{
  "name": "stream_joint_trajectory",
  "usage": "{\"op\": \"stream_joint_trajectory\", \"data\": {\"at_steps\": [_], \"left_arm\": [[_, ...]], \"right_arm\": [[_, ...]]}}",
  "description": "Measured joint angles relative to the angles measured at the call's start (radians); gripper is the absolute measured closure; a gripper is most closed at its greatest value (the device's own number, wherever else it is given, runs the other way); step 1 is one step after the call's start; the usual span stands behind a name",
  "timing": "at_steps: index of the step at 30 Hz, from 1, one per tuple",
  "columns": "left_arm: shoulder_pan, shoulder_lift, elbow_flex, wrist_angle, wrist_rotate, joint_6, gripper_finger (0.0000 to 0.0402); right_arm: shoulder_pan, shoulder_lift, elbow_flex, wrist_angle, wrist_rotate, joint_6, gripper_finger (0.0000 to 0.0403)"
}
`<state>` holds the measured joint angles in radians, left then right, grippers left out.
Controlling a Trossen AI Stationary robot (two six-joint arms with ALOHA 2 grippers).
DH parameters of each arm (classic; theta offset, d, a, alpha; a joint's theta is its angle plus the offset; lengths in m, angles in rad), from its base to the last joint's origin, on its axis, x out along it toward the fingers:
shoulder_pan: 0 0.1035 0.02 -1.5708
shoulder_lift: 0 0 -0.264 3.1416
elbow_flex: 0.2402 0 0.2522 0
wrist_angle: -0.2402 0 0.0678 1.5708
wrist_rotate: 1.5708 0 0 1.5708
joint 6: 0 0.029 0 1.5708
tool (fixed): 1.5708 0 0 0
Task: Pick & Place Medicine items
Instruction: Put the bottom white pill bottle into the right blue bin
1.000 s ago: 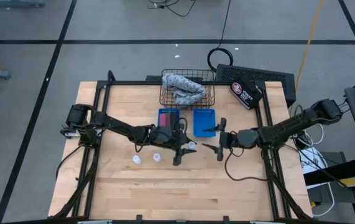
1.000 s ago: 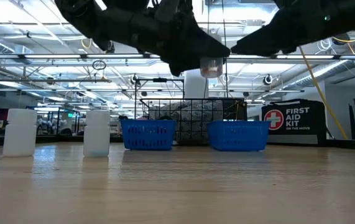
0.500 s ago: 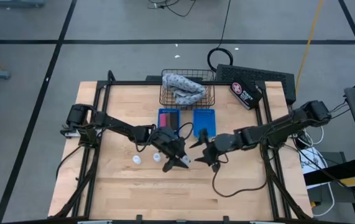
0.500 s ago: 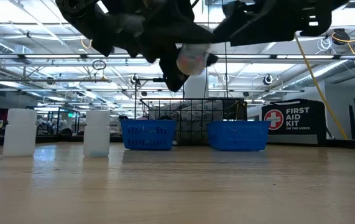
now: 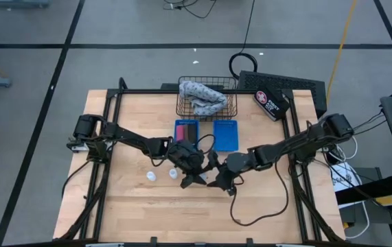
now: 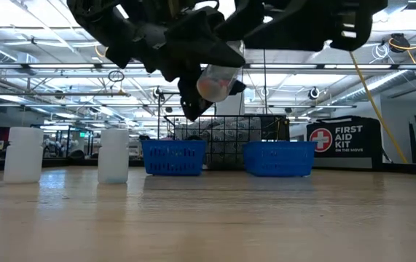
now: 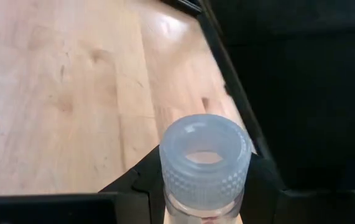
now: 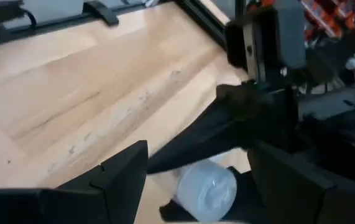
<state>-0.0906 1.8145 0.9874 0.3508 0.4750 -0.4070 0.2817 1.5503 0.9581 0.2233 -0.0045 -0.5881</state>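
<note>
We see a big industrial lab hall: grey floor [image 5: 113,27] with dark tape lines, cables [image 5: 247,62] at 12 o'clock, open ceiling trusses [image 6: 62,69], and a framed wooden table [image 5: 147,213] at centre.

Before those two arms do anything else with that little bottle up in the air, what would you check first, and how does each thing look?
1. Bottle gripped: the left pincer is shut on the white bottle, held above the table. Ok.
2. Bottle's cap: seen in the left wrist view, on the bottle. Ok.
3. Right pincer ready to receive: fingers spread wide on either side of the bottle, not yet closed. Ok.
4. Arms touching each other: cannot tell; they crowd together in the overhead view.
5. Two other white bottles: upright on the table, off to one side. Ok.
6. Blue baskets: upright. Ok.
</note>
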Motion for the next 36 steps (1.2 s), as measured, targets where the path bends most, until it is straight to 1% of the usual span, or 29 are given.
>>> {"op": "stream_joint_trajectory", "data": {"at_steps": [5,10,13,17,24,27,29,32,36], "left_arm": [[-0.002,0.0,-0.001,0.04,0.059,-0.063,0.0257],[-0.007,0.0,0.0,0.064,0.133,-0.117,0.0251],[-0.008,0.0,0.0,0.07,0.147,-0.123,0.0248],[-0.005,0.0,0.0,0.066,0.148,-0.124,0.0247],[-0.001,0.0,0.0,0.05,0.147,-0.119,0.0245],[0.0,0.0,0.0,0.04,0.139,-0.118,0.0244],[0.0,0.0,0.0,0.041,0.139,-0.113,0.0244],[0.0,0.0,0.0,0.043,0.134,-0.088,0.0244],[0.003,-0.001,-0.002,0.055,0.131,0.022,0.0243]], "right_arm": [[-0.007,0.028,0.0,0.024,-0.05,-0.035,0.0138],[-0.011,0.059,-0.001,0.042,-0.054,-0.057,0.0138],[-0.01,0.057,-0.001,0.046,-0.075,-0.056,0.0141],[-0.007,0.057,-0.001,0.049,-0.074,-0.065,0.0168],[-0.007,0.056,-0.002,0.046,-0.095,-0.054,0.0246],[-0.006,0.056,-0.002,0.049,-0.097,-0.077,0.0272],[-0.007,0.056,-0.003,0.056,-0.101,-0.079,0.0283],[-0.006,0.057,-0.003,0.061,-0.101,-0.078,0.0284],[-0.006,0.056,-0.003,0.063,-0.1,-0.043,0.0285]]}}
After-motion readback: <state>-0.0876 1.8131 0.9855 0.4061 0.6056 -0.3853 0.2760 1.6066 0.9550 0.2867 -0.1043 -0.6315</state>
